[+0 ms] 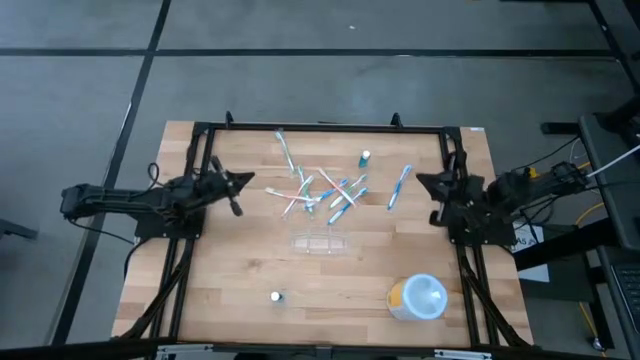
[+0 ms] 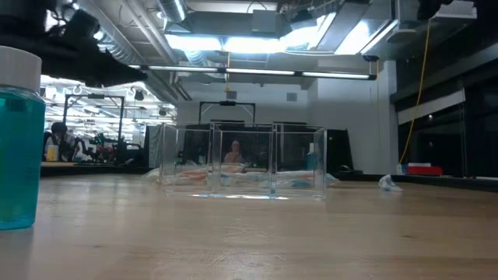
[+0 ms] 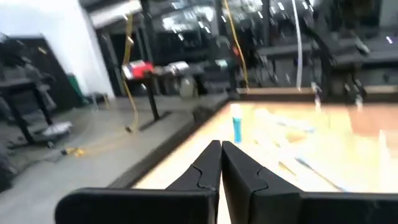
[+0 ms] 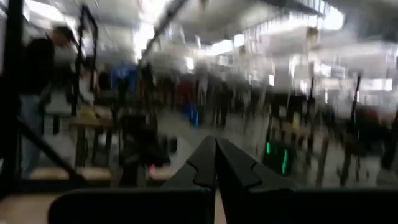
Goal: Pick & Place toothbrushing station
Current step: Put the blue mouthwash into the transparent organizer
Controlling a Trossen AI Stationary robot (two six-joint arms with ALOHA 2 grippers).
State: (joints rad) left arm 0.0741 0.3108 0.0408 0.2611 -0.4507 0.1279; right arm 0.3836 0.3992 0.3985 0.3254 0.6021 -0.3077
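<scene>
Toothbrushing station [image 1: 321, 242] near bench [image 1: 230, 290] centre, just toward 6 o'clock; clear, upright on its base, long axis running 9 to 3. Loose toothbrushes [image 1: 322, 190] scattered toward 12. Round white and yellow container [image 1: 417, 298] at 5; small bottle [image 1: 277, 296] at 7. Left hand [image 1: 245, 180] at 9, fingers together, empty. Right hand [image 1: 421, 181] at 3, fingers together, empty. Pale wood surface; workshop room behind, ceiling strip lights.

Two black jointed arms, dark cables, matte pointed fingers [image 3: 208, 171]

Bright overhead strips — wrist views blurred (motion)
</scene>
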